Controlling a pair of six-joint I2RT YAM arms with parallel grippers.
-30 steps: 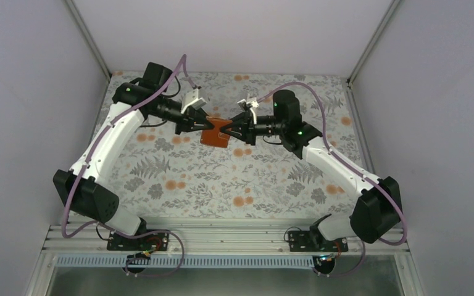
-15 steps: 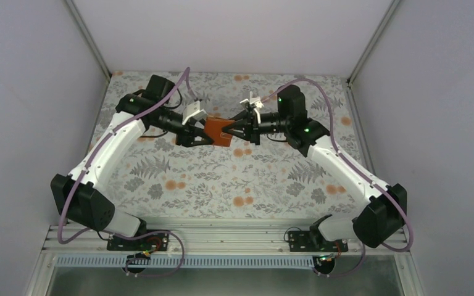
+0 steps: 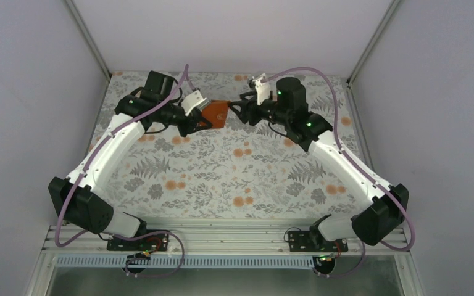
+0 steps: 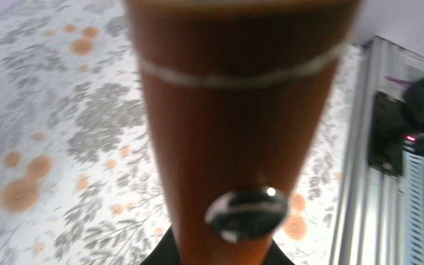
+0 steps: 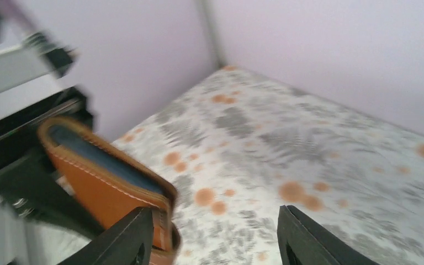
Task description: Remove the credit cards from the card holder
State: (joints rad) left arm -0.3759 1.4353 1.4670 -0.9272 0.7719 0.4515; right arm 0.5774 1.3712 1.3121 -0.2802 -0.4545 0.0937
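Note:
The card holder point(image 3: 217, 113), a brown leather wallet, is held up above the far middle of the table. My left gripper point(image 3: 203, 121) is shut on its lower left edge. In the left wrist view the card holder point(image 4: 232, 127) fills the centre, showing white stitching and a metal snap point(image 4: 247, 214). My right gripper point(image 3: 236, 109) is open at its right edge. In the right wrist view the card holder point(image 5: 96, 185) shows a blue-grey inner strip, and its corner lies just inside the left fingertip of the right gripper point(image 5: 215, 234). No credit cards show in any view.
A floral cloth point(image 3: 234, 172) covers the table. Pale walls enclose the left, back and right sides. A metal rail point(image 3: 222, 237) with both arm bases runs along the near edge. The left arm's wrist point(image 5: 16, 72) sits close to the right gripper.
The right arm has moved toward the back of the table and risen; the left has come down a little. The card holder went with the left gripper. The right gripper has come off it and now stands open at its right edge.

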